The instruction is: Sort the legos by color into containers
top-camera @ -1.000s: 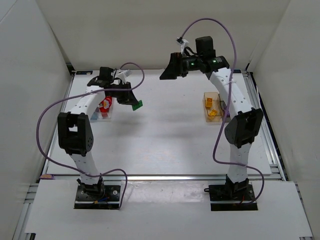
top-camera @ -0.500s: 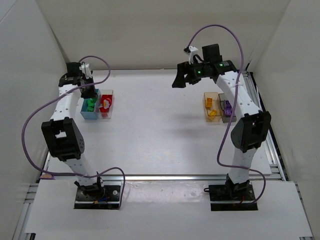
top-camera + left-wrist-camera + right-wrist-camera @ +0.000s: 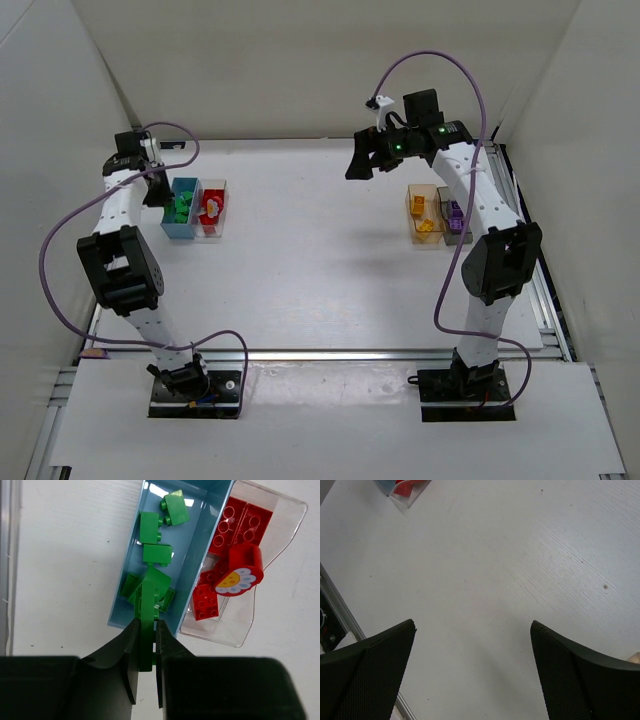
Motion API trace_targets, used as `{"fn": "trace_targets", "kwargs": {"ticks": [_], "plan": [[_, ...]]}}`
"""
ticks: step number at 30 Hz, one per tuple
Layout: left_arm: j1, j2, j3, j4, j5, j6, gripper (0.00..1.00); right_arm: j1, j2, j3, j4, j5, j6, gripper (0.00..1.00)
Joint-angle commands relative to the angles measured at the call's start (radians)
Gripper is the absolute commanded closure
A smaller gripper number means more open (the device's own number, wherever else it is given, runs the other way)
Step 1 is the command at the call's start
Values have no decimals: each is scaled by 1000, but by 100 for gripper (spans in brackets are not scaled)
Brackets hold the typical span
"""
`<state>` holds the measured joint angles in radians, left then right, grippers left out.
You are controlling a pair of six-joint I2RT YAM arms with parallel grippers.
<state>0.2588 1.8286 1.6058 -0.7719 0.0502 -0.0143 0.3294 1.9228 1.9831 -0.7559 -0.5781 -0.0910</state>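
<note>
My left claw (image 3: 146, 626) has swung away from the open bench (image 3: 320, 270) to the far left. It now hangs over the near end of the blue bin (image 3: 197, 555), pinching a thin green plate (image 3: 146, 605) on edge. Several green bricks (image 3: 150, 527) already lie in that bin. Right against it, the clear bin (image 3: 235, 635) holds red bricks (image 3: 242, 520) and a red daisy piece (image 3: 237, 577).

I read the plate as lined up for release. It sits close to the bin's near wall, so I would ease it further in before letting go. I see no loose bricks on the bench, so this looks like the last one.

My right claw (image 3: 472, 625) has shifted only a little and hangs spread wide, holding nothing. Near it, the amber bin (image 3: 412, 205) holds yellow bricks (image 3: 427, 225), and the dark grey bin (image 3: 458, 235) holds purple ones (image 3: 453, 212).
</note>
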Motion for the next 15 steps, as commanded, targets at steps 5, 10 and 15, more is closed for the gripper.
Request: {"fn": "trace_targets", "kwargs": {"ticks": [5, 10, 15], "plan": [[0, 44, 48, -20, 43, 10, 86, 7, -28, 16, 3, 11, -36, 1], [0, 52, 45, -15, 44, 10, 47, 10, -34, -1, 0, 15, -47, 1], [0, 55, 28, 2, 25, -10, 25, 13, -31, -13, -3, 23, -67, 1]]}}
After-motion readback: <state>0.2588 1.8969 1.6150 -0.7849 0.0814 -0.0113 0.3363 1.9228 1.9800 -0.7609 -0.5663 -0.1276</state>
